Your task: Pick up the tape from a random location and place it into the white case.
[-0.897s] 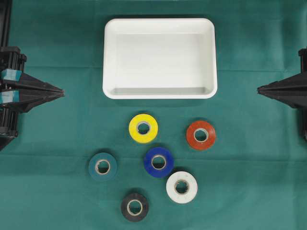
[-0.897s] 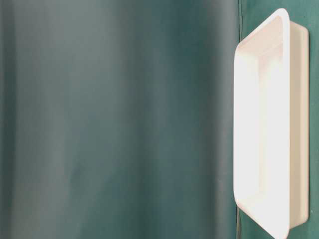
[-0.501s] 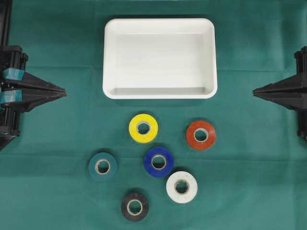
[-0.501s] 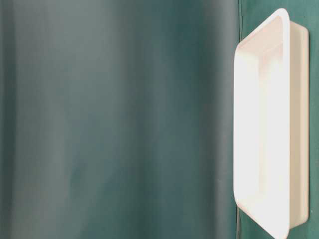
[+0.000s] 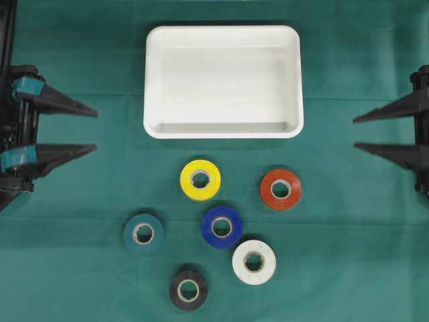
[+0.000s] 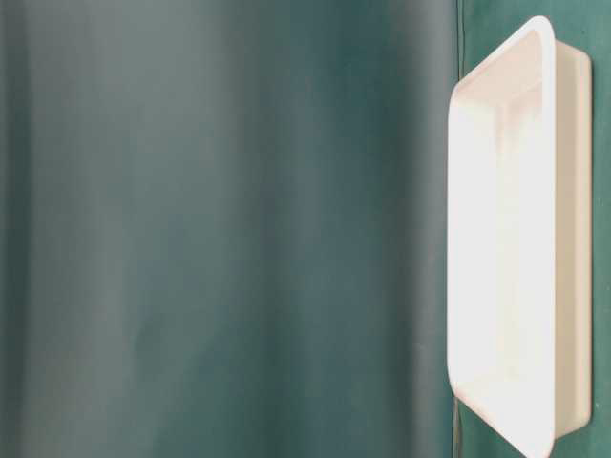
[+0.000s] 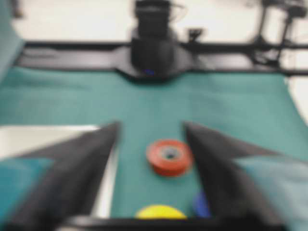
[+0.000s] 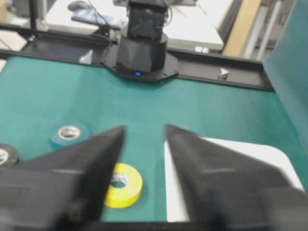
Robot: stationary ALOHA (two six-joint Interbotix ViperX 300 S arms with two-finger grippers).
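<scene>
The white case [image 5: 223,33] lies at the back middle of the green cloth with nothing in it; the table-level view shows it side-on [image 6: 571,239]. In front of it lie several tape rolls: yellow [image 5: 200,191], red [image 5: 281,202], blue [image 5: 222,240], teal [image 5: 129,233], white [image 5: 254,276] and black [image 5: 188,304]. My left gripper [image 5: 96,130] stands open at the far left, level with the case's front rim and away from every roll. My right gripper [image 5: 354,133] stands open at the far right, holding nothing. Past the left gripper [image 7: 151,125] the red roll [image 7: 169,164] shows, blurred.
A green cloth [image 5: 80,268] covers the table. In the right wrist view the yellow roll [image 8: 129,191], the teal roll [image 8: 57,137] and the case's corner [image 8: 250,149] lie beyond my right gripper [image 8: 145,127]. The opposite arm's black base [image 8: 142,53] stands at the far edge.
Both grippers were shut and now stand open. The right gripper stayed in place. The rolls and the case have not moved.
</scene>
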